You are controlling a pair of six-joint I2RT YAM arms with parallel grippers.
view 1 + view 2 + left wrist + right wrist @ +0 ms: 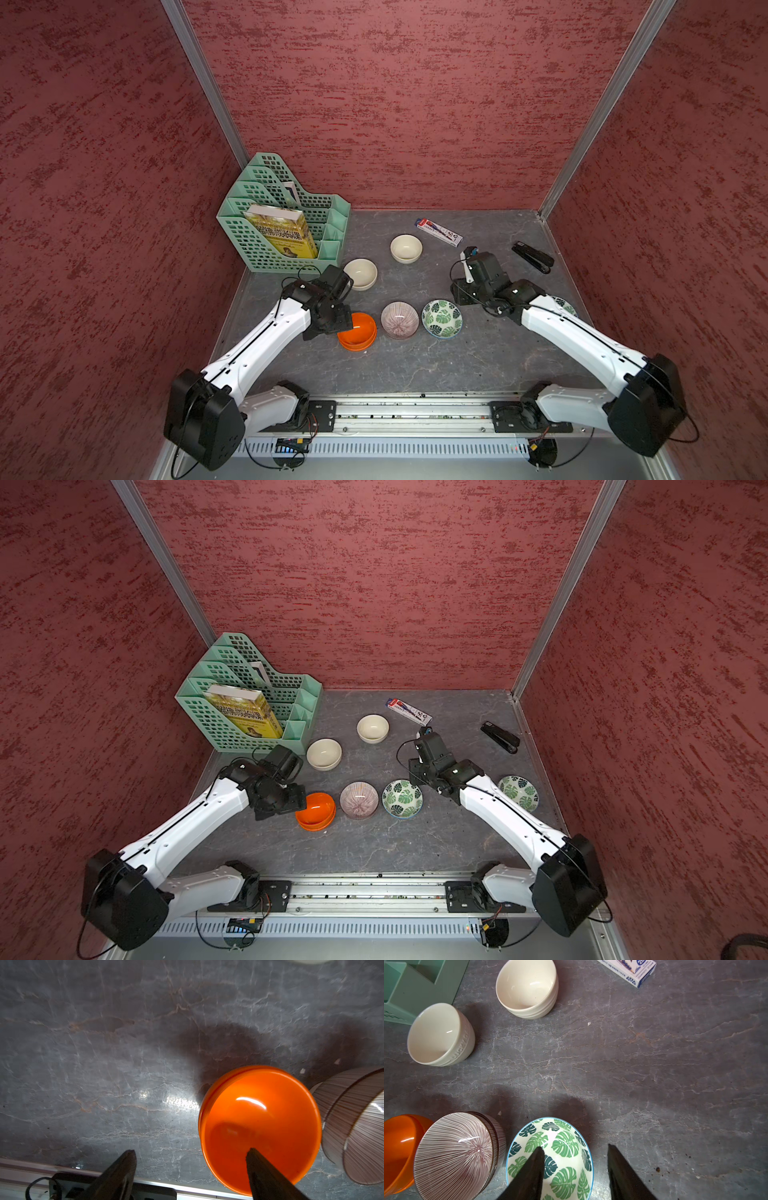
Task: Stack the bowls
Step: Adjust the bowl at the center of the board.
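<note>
Standing in the far left corner of the grey table (415,365), a green file rack (282,199) holds a yellow book (282,235). In front of it the left gripper (190,1150) hangs over the orange bowls (359,332), two of them, one nested in the other. Its jaws are apart: one finger is over the inside of the upper bowl and the other over bare table, and nothing is clamped.

Behind them two cream bowls stand separately, one (360,273) near the rack and one (406,248) farther back. To the right come the purple striped bowls (400,319), also nested, and just beside them a leaf bowl (441,318). The right gripper (575,1147) is above its rim with jaws apart, gripping nothing.

A pencil box (438,231) lies near the back wall. A second leaf bowl (518,792) sits partly under the right arm, and a black stapler (532,257) is farther back.
</note>
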